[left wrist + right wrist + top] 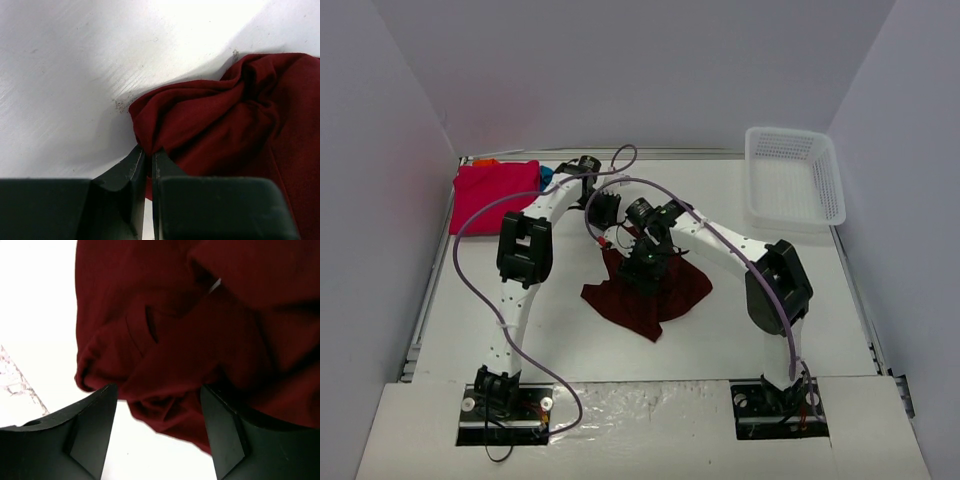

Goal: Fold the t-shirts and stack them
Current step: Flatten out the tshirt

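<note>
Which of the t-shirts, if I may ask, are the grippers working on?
The dark maroon t-shirt, crumpled mid-table: the left gripper pinches its edge, the right gripper straddles a fold. The pink t-shirt lies in the far-left corner, untouched.

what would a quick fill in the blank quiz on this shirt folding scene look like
1. The left gripper is ____ on an edge of the maroon t-shirt.
2. The right gripper holds its jaws ____, one on each side of a bunch of that cloth.
3. The pink t-shirt lies in the far ____ corner of the table.
4. The white mesh basket sits in the far ____ corner.

Missing words: shut; open; left; right
</note>
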Available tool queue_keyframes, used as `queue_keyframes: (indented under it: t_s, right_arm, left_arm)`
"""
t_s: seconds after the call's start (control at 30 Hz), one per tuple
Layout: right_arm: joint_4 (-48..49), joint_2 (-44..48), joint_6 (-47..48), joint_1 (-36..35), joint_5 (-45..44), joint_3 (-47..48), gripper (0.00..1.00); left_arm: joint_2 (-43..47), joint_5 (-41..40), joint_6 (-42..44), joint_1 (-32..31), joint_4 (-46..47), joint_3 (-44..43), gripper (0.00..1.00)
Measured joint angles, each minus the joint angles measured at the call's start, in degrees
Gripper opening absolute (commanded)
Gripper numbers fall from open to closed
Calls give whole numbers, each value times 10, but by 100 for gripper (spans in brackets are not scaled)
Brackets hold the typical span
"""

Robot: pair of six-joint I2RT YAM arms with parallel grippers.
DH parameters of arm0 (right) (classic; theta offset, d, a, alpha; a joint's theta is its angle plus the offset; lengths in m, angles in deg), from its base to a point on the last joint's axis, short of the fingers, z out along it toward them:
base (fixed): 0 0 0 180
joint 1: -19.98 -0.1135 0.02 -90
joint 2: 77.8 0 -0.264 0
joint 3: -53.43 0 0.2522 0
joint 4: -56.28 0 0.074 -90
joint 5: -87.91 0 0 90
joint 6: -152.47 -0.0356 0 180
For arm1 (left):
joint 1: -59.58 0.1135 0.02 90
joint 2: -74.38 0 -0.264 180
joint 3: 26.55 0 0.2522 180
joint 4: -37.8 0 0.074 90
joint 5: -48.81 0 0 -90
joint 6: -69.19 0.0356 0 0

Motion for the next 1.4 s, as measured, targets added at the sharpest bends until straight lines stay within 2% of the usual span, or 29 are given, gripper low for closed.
queue_keyframes:
  t_s: [0.1, 0.17, 0.2, 0.3, 0.37, 0.63, 0.87, 1.0, 1.13, 1.33, 1.37, 1.4]
  right_arm:
    - [-4, -28, 0, -12, -10, 40, 62]
    - [-2, -41, 0, -18, -16, 63, 55]
    - [0, -46, 0, -22, -19, 70, 34]
    - [2, -56, -1, -29, -30, 72, 8]
    - [5, -60, -2, -32, -37, 67, 0]
    - [11, -45, -3, -17, -53, -5, 0]
    - [6, 67, 3, 100, -54, -32, 0]
    - [-10, 127, 18, 184, -62, -19, 0]
    - [-26, 126, 32, 252, -68, 32, 0]
    - [-32, 87, 38, 306, -41, 119, 0]
    - [-31, 82, 38, 307, -31, 125, 1]
    - [-30, 79, 38, 306, -19, 126, 17]
  left_arm:
    - [0, 1, 1, 0, 0, 0, 2]
    - [0, 1, 2, 0, 0, 0, 2]
    - [0, 1, 2, 0, 0, 0, 3]
    - [0, 3, 2, 0, 0, 1, 2]
    - [0, 3, 2, 0, -1, 0, 2]
    - [1, 11, 4, 12, -12, 1, 2]
    - [51, 32, 11, 91, -36, 30, 2]
    - [139, 45, 44, 172, -66, 73, 2]
    - [252, 66, 117, 234, -133, 110, 2]
    - [430, 130, 275, 231, -200, 180, 2]
    - [454, 139, 291, 227, -209, 198, 2]
    - [477, 147, 306, 222, -217, 216, 2]
